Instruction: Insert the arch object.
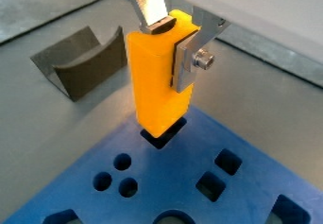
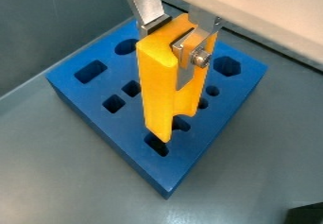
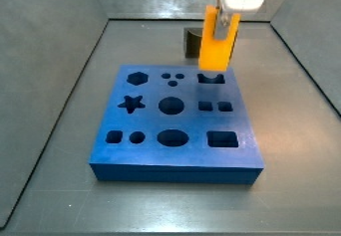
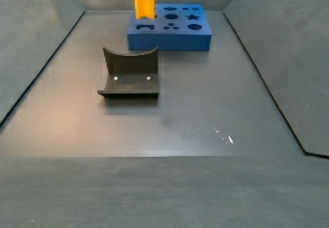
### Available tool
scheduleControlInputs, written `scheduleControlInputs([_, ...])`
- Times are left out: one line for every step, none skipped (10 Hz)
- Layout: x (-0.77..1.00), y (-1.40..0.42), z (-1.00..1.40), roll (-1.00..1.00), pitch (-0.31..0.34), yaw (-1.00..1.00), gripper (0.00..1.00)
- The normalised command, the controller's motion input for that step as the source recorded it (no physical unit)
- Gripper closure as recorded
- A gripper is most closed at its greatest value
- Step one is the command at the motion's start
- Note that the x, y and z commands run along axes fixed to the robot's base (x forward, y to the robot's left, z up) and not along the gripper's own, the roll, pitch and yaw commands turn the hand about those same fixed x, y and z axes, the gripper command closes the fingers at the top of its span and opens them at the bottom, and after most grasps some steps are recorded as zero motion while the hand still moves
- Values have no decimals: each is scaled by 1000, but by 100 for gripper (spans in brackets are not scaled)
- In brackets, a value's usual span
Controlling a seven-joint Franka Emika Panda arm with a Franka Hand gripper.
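Risk first: my gripper (image 1: pixel 168 41) is clamped on the long orange arch bar (image 1: pixel 161 77), the piece the task wants, and the bar's lower end sits in or right at the arch-shaped hole at a corner of the blue slab with shaped holes (image 2: pixel 89 100). If I pull up off-axis the bar could bind in that hole and drag or tip the slab; that is my judgement, not something visible. If I let go while it is only part-seated, the bar could lean and topple across the board. In a side view the bar (image 3: pixel 218 39) stands upright at the slab's (image 3: pixel 134 160) far right edge, my gripper (image 3: pixel 229 9) above it near the top of the frame.

The empty holder, the small dark olive-grey block with a semicircular notch (image 1: pixel 83 64), lies free on the grey floor in the upper left of a wrist view, apart from the slab, nothing touching it. In a side view the holder sits left of centre, well apart from the slab (image 4: pixel 174 37) at the top of the frame, notch facing up, flat sides, matte, looks rigid. The bar's matching arch slot is the one at its lower end.
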Motion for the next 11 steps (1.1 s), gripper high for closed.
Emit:
scheduleControlInputs([0,0,-23,0,0,0,100])
scheduleControlInputs([0,0,-189,0,0,77,100])
scheduleControlInputs([-46,0,-231,-14,0,51,100])
scheduleControlInputs([0,0,-266,0,0,26,100])
scheduleControlInputs([0,-14,-211,30,0,26,100])
scheduleControlInputs([23,-34,-140,0,0,0,100])
scheduleControlInputs([34,-23,-146,0,0,0,100])
scheduleControlInputs([83,-17,-154,0,6,0,100])
scheduleControlInputs([143,0,-186,0,19,0,100])
scheduleControlInputs([203,0,-206,1,33,14,100])
scheduleControlInputs([283,0,-209,13,53,9,100])
